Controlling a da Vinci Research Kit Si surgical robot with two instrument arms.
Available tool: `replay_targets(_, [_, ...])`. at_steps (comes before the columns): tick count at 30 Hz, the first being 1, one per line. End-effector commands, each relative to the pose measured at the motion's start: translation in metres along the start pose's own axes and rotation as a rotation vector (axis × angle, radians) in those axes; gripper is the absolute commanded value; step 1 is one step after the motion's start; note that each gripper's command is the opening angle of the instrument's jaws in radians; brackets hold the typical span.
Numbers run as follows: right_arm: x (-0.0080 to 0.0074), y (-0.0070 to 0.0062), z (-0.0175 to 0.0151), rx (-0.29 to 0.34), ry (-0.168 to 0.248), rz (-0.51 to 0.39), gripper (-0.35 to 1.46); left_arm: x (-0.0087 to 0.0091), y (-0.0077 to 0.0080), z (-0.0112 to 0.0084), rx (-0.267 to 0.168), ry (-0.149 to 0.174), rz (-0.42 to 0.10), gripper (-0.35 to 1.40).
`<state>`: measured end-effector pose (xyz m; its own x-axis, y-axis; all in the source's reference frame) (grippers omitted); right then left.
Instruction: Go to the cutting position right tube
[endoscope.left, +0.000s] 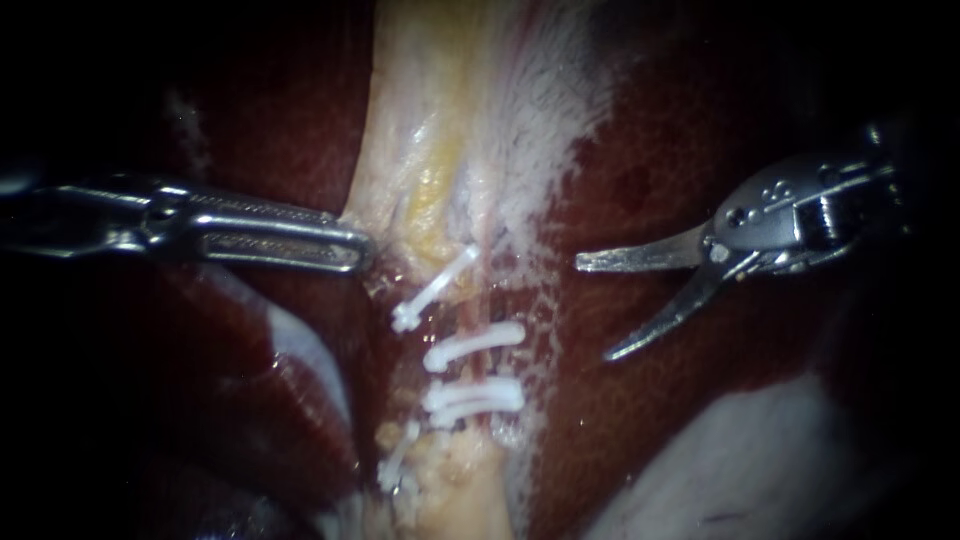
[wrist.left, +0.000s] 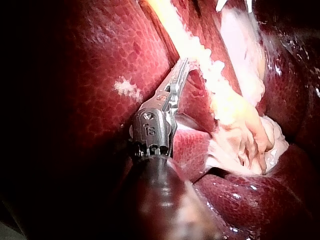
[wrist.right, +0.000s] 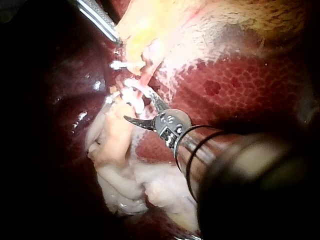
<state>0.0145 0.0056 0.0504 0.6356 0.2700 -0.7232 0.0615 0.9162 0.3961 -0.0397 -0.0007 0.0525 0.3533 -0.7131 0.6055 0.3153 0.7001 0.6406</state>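
The right instrument (endoscope.left: 593, 309) is seen at 3 o'clock in the endoscope view, its shaft entering from the right edge. Its two slim curved blades are spread apart with nothing between them. The upper blade is levelled towards 9 o'clock and the lower one is angled towards 7 o'clock. Both tips are held over dark red liver (endoscope.left: 640, 430), just beside the pale, frosted border of the central strip and apart from the clips.

The right tube (endoscope.left: 487, 368) is found at the centre, slightly towards 6 o'clock. It is seen as a thin reddish strand running from 12 to 6 between two white clips (endoscope.left: 472, 345) laid across it. Further clips are seen towards 10 and 7 o'clock of these.

The left instrument (endoscope.left: 355, 245) is brought in from 9 o'clock. Its long ridged jaws appear to be closed on the edge of the pale tissue (endoscope.left: 420, 120), though the contact is partly hidden. This yellow-white band runs up to 12 o'clock. In the left wrist view the same jaws are laid against that band, with liver on both sides
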Motion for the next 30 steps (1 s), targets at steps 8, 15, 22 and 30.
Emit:
replay_targets(8, [-0.0016,-0.0013,0.0019,0.049,-0.003,0.023,1.44,-0.0005,0.0000,-0.0005,0.004,0.001,-0.003,-0.35])
replay_targets(15, [-0.0034,-0.0028,0.0051,0.106,-0.016,0.102,1.40,-0.0027,-0.0001,-0.0026,-0.002,-0.001,-0.016,-0.35])
replay_targets(22, [-0.0046,-0.0036,0.0069,0.204,-0.042,0.204,1.28,-0.0063,-0.0018,-0.0059,-0.007,-0.043,-0.004,-0.35])
replay_targets(30, [-0.0048,-0.0040,0.0082,0.269,-0.084,0.328,0.93,-0.0093,-0.0043,-0.0091,-0.012,-0.077,0.011,-0.35])
